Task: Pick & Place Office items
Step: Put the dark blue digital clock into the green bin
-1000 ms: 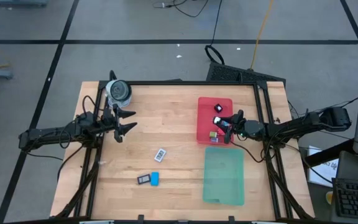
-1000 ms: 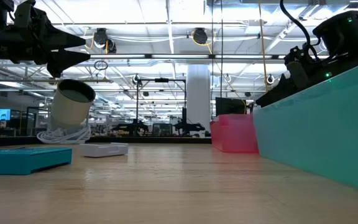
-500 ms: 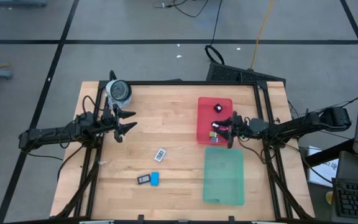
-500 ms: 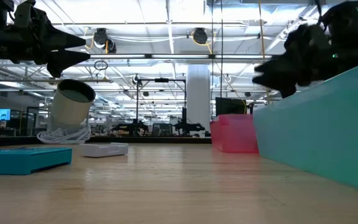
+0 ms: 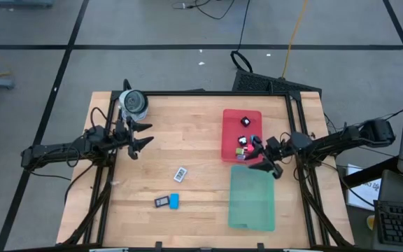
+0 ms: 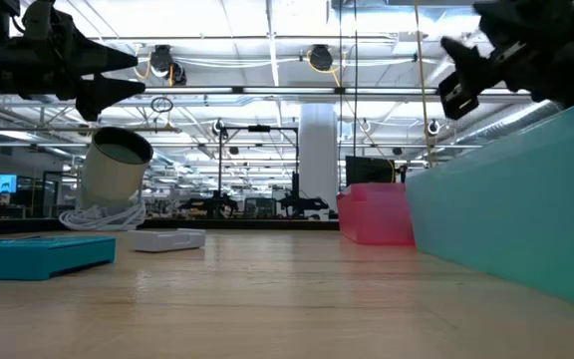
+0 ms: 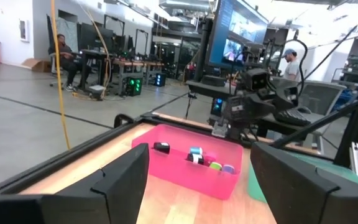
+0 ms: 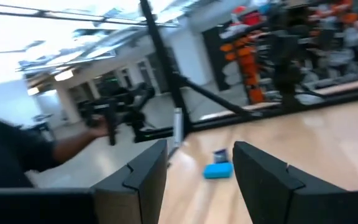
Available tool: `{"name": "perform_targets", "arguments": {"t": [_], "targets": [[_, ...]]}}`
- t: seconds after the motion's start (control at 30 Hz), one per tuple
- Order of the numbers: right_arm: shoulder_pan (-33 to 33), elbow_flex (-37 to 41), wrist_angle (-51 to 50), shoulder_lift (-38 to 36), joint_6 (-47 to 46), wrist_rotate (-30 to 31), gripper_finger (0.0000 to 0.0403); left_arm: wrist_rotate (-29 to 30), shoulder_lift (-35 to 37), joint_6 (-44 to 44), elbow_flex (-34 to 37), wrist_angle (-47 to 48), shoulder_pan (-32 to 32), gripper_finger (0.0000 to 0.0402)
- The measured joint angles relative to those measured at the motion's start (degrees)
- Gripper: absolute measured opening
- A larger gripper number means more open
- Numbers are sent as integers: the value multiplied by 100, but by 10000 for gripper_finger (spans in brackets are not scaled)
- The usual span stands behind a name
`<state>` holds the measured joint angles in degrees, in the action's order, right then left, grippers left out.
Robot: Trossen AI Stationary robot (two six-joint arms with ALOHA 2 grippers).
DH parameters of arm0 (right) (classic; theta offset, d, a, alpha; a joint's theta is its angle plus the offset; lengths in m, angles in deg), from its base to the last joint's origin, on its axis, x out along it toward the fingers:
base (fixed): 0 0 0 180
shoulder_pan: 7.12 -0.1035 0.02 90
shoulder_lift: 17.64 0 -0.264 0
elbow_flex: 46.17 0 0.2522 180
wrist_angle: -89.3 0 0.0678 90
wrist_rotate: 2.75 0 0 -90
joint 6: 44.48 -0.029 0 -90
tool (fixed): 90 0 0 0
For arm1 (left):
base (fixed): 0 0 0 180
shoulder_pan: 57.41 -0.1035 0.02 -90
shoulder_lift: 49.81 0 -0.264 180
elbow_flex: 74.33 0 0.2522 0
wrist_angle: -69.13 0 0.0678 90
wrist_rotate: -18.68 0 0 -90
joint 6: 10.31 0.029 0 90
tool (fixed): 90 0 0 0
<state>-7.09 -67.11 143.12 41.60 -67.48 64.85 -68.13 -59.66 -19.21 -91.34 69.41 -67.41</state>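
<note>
Right end effector (image 5: 266,165) spread and empty, by the flat red plastic tray (image 5: 230,143)

Left end effector (image 5: 140,135) hovers spread. Three office items remain on the wooden table (image 5: 194,119): white labelled tag (image 5: 180,173), dark block (image 5: 161,201), blue bar (image 5: 174,201). Likely light, rigid, slippery: pinch across short sides.

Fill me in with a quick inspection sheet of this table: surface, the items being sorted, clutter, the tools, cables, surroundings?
Surface: wooden table, black frame.
Job's things: several small pieces in the red tray; white tag, dark block and blue bar loose on the wood; green tray looks empty.
Clutter: grey roll at the far left corner.
Tools: left tool open, empty, beside the roll; right tool open, empty, between the trays.
Cables: black loop and yellow cord on the floor behind.
Surroundings: workshop; people at desks.
</note>
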Motion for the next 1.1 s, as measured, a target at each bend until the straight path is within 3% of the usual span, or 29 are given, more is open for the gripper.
{"name": "perform_targets", "arguments": {"t": [0.5, 0.73, 0.97, 1.1], "targets": [[-391, 0, 319, 2, 314, -41, 171, -18, 0, -67, -2, -43, 0, 267], [-391, 0, 256, 2, 463, -41, 171, -30, 0, -1369, -2, -46, 0, 254], [-391, 0, 247, 2, 463, -41, 171, 208, 0, -1620, -2, -46, 2, 248], [-391, 0, 245, 2, 465, -41, 171, 225, 0, -2221, -2, 0, 2, 255]]}}
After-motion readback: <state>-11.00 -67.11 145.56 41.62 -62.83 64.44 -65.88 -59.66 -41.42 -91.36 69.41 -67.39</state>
